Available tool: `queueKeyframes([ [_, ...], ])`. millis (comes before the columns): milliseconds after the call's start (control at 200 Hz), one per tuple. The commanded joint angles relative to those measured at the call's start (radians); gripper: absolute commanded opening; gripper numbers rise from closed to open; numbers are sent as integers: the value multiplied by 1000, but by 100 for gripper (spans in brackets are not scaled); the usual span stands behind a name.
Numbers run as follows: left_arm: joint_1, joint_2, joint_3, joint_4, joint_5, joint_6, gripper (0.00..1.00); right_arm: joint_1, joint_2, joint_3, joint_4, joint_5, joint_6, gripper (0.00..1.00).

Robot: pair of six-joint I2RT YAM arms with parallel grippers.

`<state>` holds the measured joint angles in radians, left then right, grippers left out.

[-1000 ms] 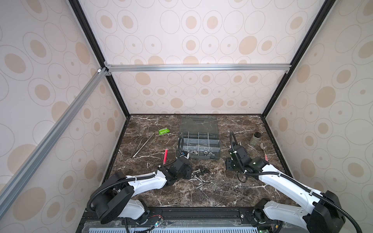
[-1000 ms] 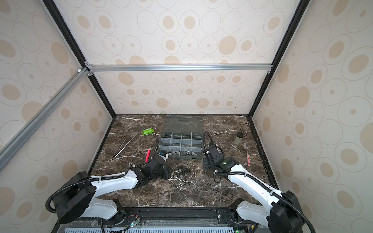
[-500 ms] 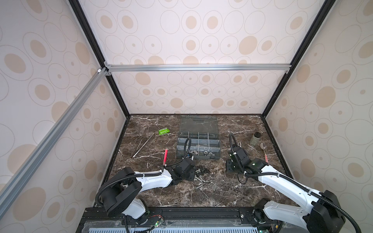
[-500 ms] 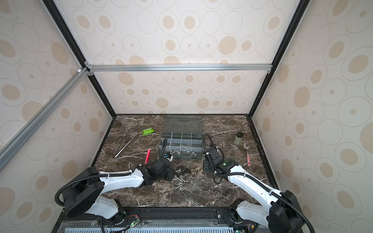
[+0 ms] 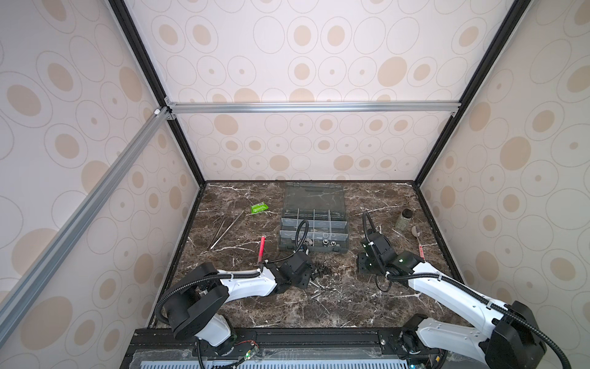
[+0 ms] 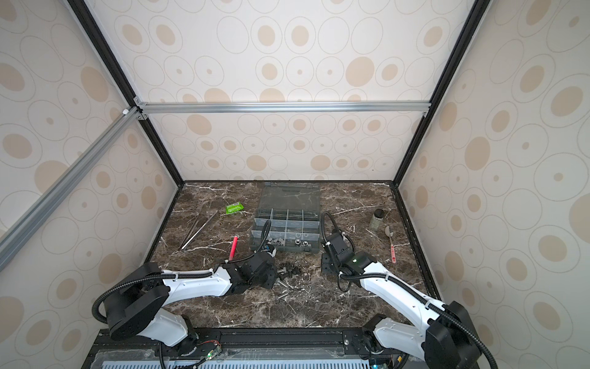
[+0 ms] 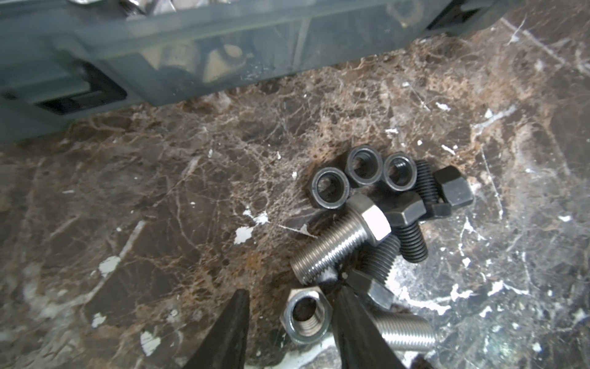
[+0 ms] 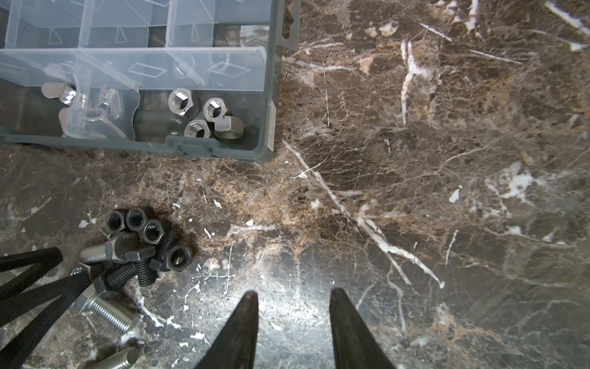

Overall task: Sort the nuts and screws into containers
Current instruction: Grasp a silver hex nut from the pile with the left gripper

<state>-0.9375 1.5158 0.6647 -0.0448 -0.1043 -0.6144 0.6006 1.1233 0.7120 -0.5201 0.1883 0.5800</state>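
Loose screws and nuts lie in a small pile [image 5: 321, 271] [image 6: 287, 270] on the marble in front of the grey organiser box [image 5: 314, 233] [image 6: 287, 230]. In the left wrist view, my left gripper [image 7: 292, 294] stands open around a silver hex nut [image 7: 305, 316], which lies close to one finger and clear of the other. Beyond it lie a silver screw [image 7: 338, 242], black screws [image 7: 412, 236] and black nuts [image 7: 364, 166]. My right gripper [image 8: 294, 294] is open over bare marble, right of the pile [image 8: 137, 249]. Silver nuts [image 8: 198, 111] sit in the box's corner container [image 8: 269, 96].
Wing-shaped nuts [image 8: 83, 102] fill the neighbouring compartment. Long tweezers [image 5: 225, 230], a green packet [image 5: 259, 208] and a red pen [image 5: 261, 247] lie left of the box. A black-capped jar [image 5: 404, 219] and a spoon [image 5: 416, 236] lie at the right.
My left arm has reached a little further right, bringing its gripper onto the pile. The right arm has hardly moved.
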Motion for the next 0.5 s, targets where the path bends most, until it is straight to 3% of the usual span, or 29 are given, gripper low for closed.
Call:
queueKeyframes([
  [0, -21, 14, 29, -38, -18, 20, 46, -4, 5, -9, 8, -1, 14, 40],
  [495, -42, 81, 85, -78, -37, 70, 45, -5, 19, -5, 12, -11, 23, 40],
])
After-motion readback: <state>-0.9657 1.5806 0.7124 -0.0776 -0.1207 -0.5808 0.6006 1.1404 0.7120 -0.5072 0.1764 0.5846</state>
